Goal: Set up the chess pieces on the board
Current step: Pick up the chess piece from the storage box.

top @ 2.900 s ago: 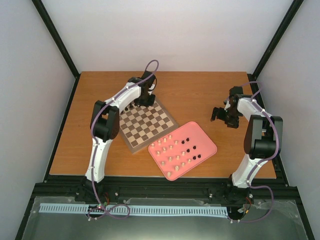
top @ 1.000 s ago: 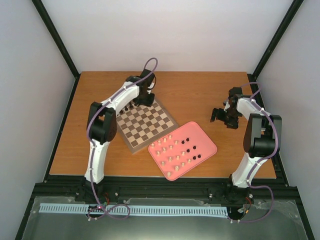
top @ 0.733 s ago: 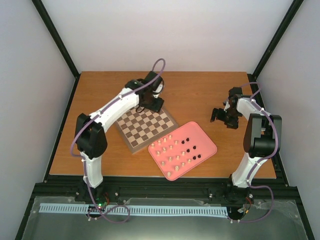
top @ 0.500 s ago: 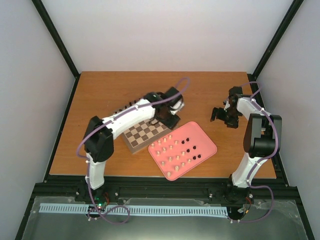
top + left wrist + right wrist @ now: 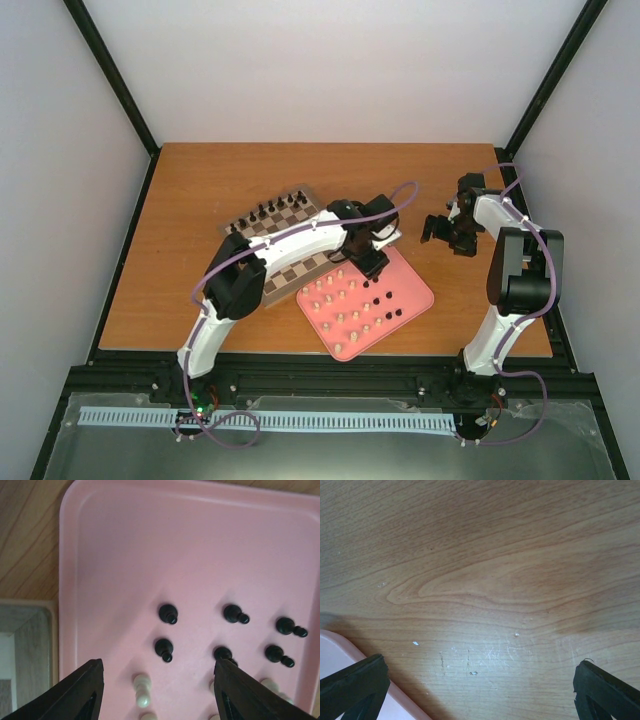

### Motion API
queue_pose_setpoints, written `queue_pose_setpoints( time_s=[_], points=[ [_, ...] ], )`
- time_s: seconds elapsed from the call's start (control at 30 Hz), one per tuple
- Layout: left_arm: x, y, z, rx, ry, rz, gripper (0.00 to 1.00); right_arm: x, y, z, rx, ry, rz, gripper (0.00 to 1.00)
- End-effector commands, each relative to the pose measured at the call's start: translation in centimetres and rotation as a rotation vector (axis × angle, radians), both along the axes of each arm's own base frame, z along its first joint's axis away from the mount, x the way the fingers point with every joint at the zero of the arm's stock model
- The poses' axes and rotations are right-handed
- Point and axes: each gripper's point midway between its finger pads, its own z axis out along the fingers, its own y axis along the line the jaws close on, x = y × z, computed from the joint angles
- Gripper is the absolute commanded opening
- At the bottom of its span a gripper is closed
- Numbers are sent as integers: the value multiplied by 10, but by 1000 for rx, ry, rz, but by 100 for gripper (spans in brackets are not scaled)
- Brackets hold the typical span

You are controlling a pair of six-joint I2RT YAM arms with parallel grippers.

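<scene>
— Which step is judged in hand?
— A pick. The left hand (image 5: pixel 159 692) is held apart, empty, above dark chessmen (image 5: pixel 168 613) in the pink tray (image 5: pixel 200 540); others are stood along the far edge of the board (image 5: pixel 305 268).
— And next?
— One man must be straddled cleanly; neighbours are set close. The right hand (image 5: pixel 480 690) is held wide apart over bare surface (image 5: pixel 480 580).

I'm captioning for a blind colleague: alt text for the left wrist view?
The open left gripper hovers over a pink tray holding six dark chess pieces and a few cream ones; a board corner shows lower left.
</scene>
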Motion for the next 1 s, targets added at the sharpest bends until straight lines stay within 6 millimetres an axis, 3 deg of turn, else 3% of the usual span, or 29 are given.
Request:
queue_pose_setpoints(
  time_s=[0.0,0.3,0.53,0.67,0.97],
  points=[
    [-7,-22,1,-30,15,-49,62,1,2,9,-2,-34,16,100],
    [-8,-34,-24,-16,50,-61,48,1,2,10,-2,-38,17,100],
    [-3,-36,-34,-10,44,-51,47,0,3,10,0,-40,17,100],
    [-4,-37,-38,-5,49,-53,37,0,3,10,1,-38,16,100],
    [-5,-36,-44,5,59,-53,37,1,3,8,4,-35,18,100]
  ],
)
